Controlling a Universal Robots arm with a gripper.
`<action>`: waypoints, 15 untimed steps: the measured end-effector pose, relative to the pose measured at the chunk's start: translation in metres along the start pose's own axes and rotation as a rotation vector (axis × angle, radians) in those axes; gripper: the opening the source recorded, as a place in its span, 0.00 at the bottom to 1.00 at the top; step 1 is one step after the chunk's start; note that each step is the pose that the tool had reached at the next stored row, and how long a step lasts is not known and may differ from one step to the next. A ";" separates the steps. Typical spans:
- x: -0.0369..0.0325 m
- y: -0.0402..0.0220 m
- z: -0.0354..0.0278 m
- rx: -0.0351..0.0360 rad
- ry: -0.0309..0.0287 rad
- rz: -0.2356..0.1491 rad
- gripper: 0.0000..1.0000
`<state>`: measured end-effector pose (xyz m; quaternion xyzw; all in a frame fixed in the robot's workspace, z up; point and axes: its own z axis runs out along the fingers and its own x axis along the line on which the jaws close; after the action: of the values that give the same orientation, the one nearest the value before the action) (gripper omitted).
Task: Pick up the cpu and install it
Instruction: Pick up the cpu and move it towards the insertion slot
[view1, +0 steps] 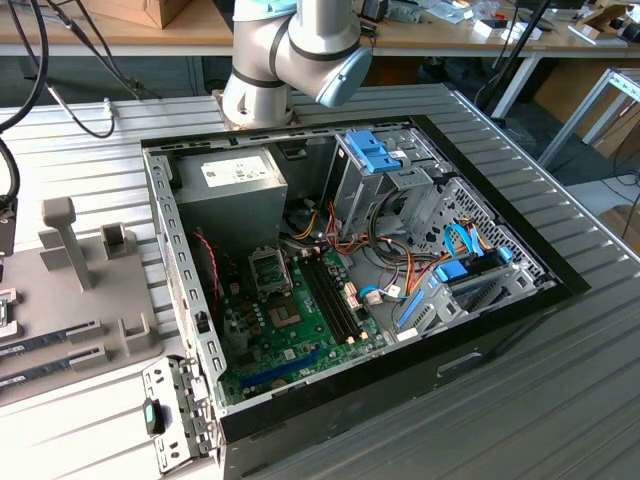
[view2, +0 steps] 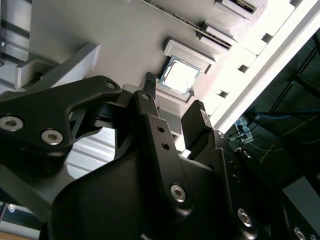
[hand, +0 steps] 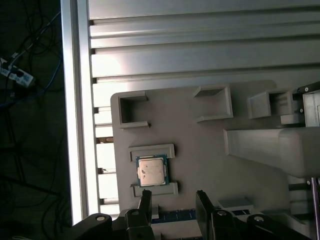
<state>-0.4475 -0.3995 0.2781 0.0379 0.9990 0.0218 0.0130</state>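
Well, the gripper (hand: 173, 206) hangs open, holding nothing, near the cpu (hand: 152, 170) on the grey tray (view1: 95, 305), nine o'clock from the computer (view1: 300, 300).

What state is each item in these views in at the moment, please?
cpu: lying flat in its holder on the grey tray, shiny top up, not gripped.
gripper: fingers open, holding nothing, close to the cpu.
computer case: lying on its side, panel off, board exposed.

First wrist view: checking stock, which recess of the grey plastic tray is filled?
The recess nearest the gripper, holding the small square silver-topped cpu; the three recesses beyond it are empty.
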 end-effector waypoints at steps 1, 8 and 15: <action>0.0000 0.0000 0.0003 0.0000 0.0000 0.000 0.48; 0.0000 -0.0001 0.0017 -0.0001 -0.0001 0.000 0.48; 0.0001 -0.0001 0.0031 0.0000 0.0000 0.000 0.48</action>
<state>-0.4475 -0.3995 0.2750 0.0379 0.9990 0.0218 0.0131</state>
